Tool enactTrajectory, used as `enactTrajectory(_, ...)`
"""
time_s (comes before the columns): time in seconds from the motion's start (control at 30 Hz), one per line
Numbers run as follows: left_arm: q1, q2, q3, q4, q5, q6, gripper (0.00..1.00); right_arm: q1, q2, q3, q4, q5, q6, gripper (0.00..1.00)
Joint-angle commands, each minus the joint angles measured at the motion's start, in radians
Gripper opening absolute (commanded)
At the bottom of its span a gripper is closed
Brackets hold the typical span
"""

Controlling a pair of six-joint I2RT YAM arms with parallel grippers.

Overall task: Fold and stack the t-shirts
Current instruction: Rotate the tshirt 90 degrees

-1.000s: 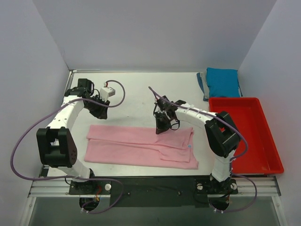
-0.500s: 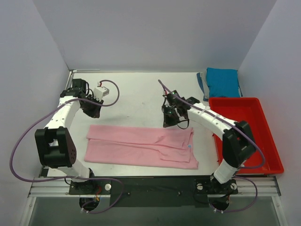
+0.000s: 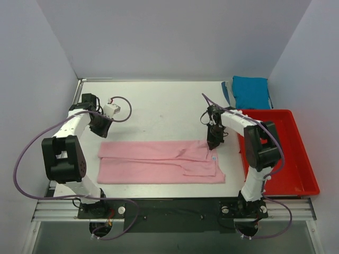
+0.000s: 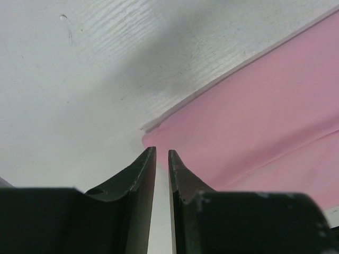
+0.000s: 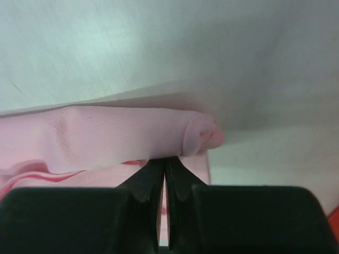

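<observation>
Robot lab test cell, by the look. Bare grey walls (image 3: 175, 37) boxing in a white table (image 3: 159, 100); left arm (image 3: 74, 124) and right arm (image 3: 235, 117) bolted to aluminium rail (image 3: 291, 209).

Pale lavender-grey walls (image 3: 175, 37) are closing in the white bench (image 3: 159, 106) on three sides (back, left and right), and soft even light is falling across its faintly grained surface, casting only mild shadows.
</observation>
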Motion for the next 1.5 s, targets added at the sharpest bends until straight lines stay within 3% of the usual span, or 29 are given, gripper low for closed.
enactTrajectory(0.0,0.003,-0.056,-0.038,0.029,-0.022,0.034,0.26,-0.032,0.218,0.312,-0.077,0.048,-0.04,0.0)
enactTrajectory(0.2,-0.014,-0.066,-0.084,0.021,0.015,0.023,0.26,-0.031,0.552,0.966,-0.226,-0.077,-0.063,0.0)
enactTrajectory(0.27,-0.022,-0.071,-0.11,0.027,0.012,0.023,0.26,-0.026,0.582,1.093,-0.263,-0.099,-0.079,0.0)
enactTrajectory(0.43,-0.025,-0.06,-0.176,0.061,-0.015,0.044,0.26,-0.044,0.429,1.023,-0.231,-0.036,-0.122,0.0)
enactTrajectory(0.63,-0.026,-0.002,-0.204,0.105,-0.034,0.041,0.22,-0.064,0.139,0.512,-0.143,0.068,-0.111,0.0)
enactTrajectory(0.77,-0.046,0.015,-0.265,0.096,-0.034,0.066,0.2,-0.092,0.108,0.332,-0.079,0.048,-0.077,0.0)
enactTrajectory(0.83,-0.064,-0.006,-0.308,0.078,-0.024,0.087,0.21,-0.117,0.14,0.324,-0.071,0.036,-0.064,0.0)
enactTrajectory(0.93,-0.107,-0.053,-0.366,0.038,0.002,0.135,0.21,-0.132,0.214,0.383,-0.09,0.009,-0.054,0.0)
enactTrajectory(1.07,-0.181,-0.12,-0.414,-0.063,0.071,0.181,0.21,-0.141,0.393,0.585,-0.166,-0.044,-0.051,0.0)
enactTrajectory(1.27,-0.368,-0.24,-0.423,-0.201,0.252,0.201,0.27,-0.16,0.675,1.079,-0.223,-0.155,-0.02,0.0)
enactTrajectory(1.4,-0.475,-0.304,-0.419,-0.227,0.312,0.166,0.3,-0.158,0.734,1.296,-0.219,-0.231,-0.01,0.0)
enactTrajectory(1.47,-0.48,-0.329,-0.406,-0.266,0.306,0.173,0.31,-0.16,0.677,1.264,-0.194,-0.219,-0.017,0.04)
